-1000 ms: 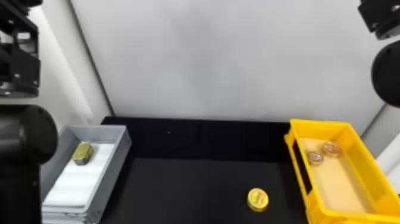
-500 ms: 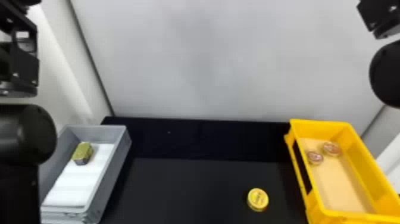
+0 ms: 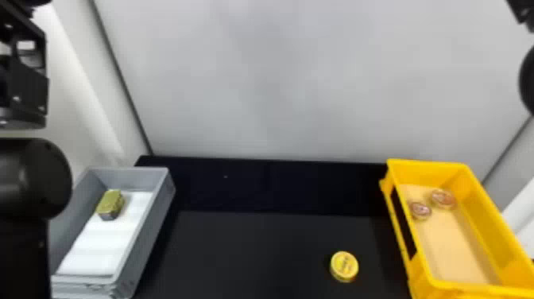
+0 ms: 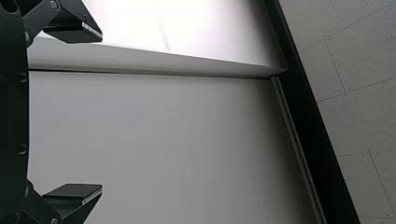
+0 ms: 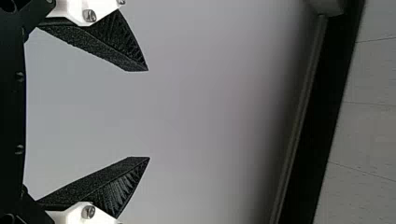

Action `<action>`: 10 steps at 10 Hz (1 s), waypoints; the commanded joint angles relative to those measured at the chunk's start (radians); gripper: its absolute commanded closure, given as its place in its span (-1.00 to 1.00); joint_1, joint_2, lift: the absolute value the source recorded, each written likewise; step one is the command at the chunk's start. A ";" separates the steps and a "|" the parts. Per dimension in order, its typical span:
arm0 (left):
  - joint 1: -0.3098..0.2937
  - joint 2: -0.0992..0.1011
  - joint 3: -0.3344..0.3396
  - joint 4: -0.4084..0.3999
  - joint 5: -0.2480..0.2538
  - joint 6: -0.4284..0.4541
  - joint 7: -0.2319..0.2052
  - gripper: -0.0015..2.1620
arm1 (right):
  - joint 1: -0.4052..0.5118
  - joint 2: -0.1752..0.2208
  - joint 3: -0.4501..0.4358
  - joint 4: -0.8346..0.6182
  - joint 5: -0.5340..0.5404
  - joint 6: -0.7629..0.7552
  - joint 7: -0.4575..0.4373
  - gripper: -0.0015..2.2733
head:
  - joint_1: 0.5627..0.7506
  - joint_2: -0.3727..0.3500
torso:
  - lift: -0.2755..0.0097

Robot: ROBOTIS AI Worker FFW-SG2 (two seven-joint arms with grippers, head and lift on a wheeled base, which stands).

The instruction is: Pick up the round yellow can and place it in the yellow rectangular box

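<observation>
In the head view, read as a clock face, a black tabletop [image 3: 246, 254] is seen below a pale grey wall [image 3: 302, 79]. The round yellow can [image 3: 344, 266] is set on the tabletop at 5 o'clock, near the yellow rectangular box [image 3: 445, 163] at 4 o'clock. Two small round tins [image 3: 443, 198] are held in that box, close together toward its far end. At 8 o'clock a grey box [image 3: 157, 234] is lined with white, and a green and dark block [image 3: 110, 204] is placed on the lining. The left arm [image 3: 31, 179] is seen at 9 o'clock; the right arm [image 3: 527, 79] is cut by the edge between 2 and 3 o'clock. In the left wrist view, the left end effector [image 4: 102, 112] is spread wide, its black fingers well apart. In the right wrist view, the right end effector [image 5: 149, 114] is likewise spread, its ridged fingers parted before a grey wall.
</observation>
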 commanded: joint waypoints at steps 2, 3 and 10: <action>0.000 0.004 0.002 -0.011 -0.008 0.017 0.000 -0.87 | -0.059 -0.060 -0.018 -0.009 -0.037 0.403 0.050 -0.90 | 0.07 0.18 | 0.88; -0.001 0.006 0.002 -0.011 -0.008 0.020 0.000 -0.87 | -0.018 -0.046 -0.048 0.005 -0.038 0.491 0.090 -0.90 | 0.07 0.18 | 0.88; -0.001 0.003 -0.006 -0.015 -0.009 0.026 0.000 -0.87 | 0.287 0.003 -0.068 0.130 0.089 0.776 0.507 -0.87 | 0.07 0.18 | 0.88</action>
